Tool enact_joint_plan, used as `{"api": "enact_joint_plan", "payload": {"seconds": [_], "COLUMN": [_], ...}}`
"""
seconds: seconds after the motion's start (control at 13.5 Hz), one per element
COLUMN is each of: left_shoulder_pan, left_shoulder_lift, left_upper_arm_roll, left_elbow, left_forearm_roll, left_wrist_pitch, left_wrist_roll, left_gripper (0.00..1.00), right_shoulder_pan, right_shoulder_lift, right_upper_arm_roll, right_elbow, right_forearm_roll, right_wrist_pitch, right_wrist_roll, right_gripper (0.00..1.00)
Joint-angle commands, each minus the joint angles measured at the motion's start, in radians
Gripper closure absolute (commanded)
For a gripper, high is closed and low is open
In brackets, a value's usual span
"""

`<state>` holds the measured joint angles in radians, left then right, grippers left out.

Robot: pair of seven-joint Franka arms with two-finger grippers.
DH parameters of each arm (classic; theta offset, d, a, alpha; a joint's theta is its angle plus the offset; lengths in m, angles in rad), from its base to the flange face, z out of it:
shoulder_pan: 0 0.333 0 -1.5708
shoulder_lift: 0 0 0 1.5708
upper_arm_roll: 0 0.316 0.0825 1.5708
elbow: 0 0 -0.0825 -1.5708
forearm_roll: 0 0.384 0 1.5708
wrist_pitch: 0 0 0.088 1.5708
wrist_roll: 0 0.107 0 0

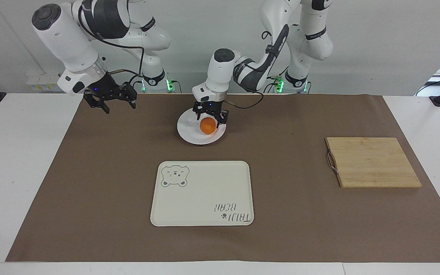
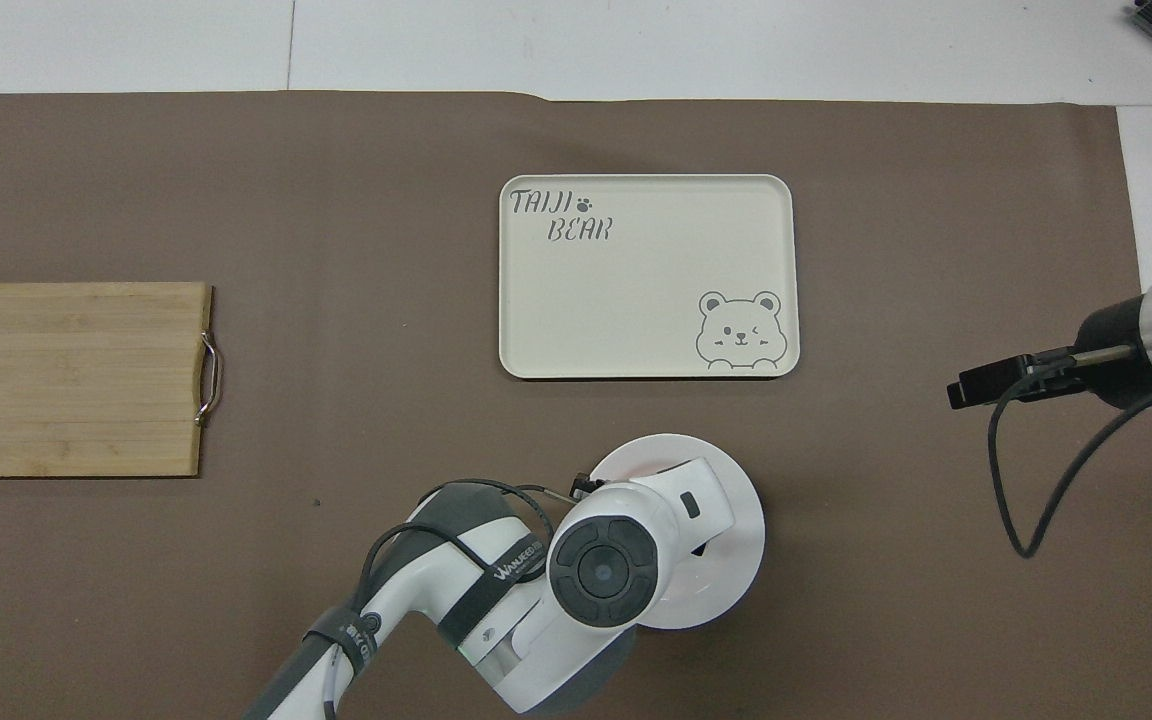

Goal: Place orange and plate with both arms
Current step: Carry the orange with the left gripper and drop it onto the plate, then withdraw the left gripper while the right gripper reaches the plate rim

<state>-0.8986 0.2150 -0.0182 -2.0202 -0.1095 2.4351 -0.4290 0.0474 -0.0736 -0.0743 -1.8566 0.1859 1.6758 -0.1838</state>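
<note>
Small round bright orange fruit (image 1: pixel 207 126): lies on the round glossy white plate (image 1: pixel 189 135), near its middle in the facing view. Left gripper (image 1: pixel 209 117): directly over the fruit, fingers spread, nothing gripped. Right gripper (image 1: pixel 110 100): fingers apart, empty, over the brown mat's (image 1: pixel 90 183) ten-o'clock corner. Cream bear-printed tray (image 1: pixel 201 191): farther out. Bamboo cutting board (image 1: pixel 372 162): three o'clock.

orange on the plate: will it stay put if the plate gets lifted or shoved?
Probably not on its own. The orange is round and sits loose on the plate, whose glossy surface likely gives little grip, so a jerk may roll it. The raised rim should catch a slow roll. The left pincer stands open around it.
</note>
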Motion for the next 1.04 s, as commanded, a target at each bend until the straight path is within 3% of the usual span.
{"api": "enact_joint_plan", "payload": {"seconds": [0.0, 0.22, 0.59, 0.81, 0.96], "left_shoulder_pan": [0.082, 0.226, 0.496, 0.628, 0.691], "left_shoulder_lift": [-0.063, -0.111, -0.253, -0.256, -0.253], "left_upper_arm_roll": [0.006, 0.007, 0.006, 0.007, 0.006], "left_elbow": [-0.002, 0.000, 0.026, 0.212, 0.314], "left_forearm_roll": [0.001, 0.071, 0.097, 0.099, 0.100], "left_wrist_pitch": [-0.080, -0.160, -0.318, -0.578, -0.680], "left_wrist_roll": [0.012, 0.077, 0.376, 0.429, 0.462], "left_gripper": [0.00, 0.00, 0.00, 0.00, 0.00], "right_shoulder_pan": [-0.017, -0.015, -0.012, -0.018, -0.026], "right_shoulder_lift": [-0.034, -0.032, -0.035, -0.046, -0.037], "right_upper_arm_roll": [0.002, 0.002, 0.004, 0.002, 0.002], "right_elbow": [-0.131, -0.220, -0.329, -0.371, -0.412], "right_forearm_roll": [0.073, 0.125, 0.185, 0.244, 0.338], "right_wrist_pitch": [0.076, 0.146, 0.183, 0.194, 0.197], "right_wrist_roll": [-0.086, -0.137, -0.204, -0.221, -0.281], "right_gripper": [0.00, 0.00, 0.00, 0.00, 0.00]}}
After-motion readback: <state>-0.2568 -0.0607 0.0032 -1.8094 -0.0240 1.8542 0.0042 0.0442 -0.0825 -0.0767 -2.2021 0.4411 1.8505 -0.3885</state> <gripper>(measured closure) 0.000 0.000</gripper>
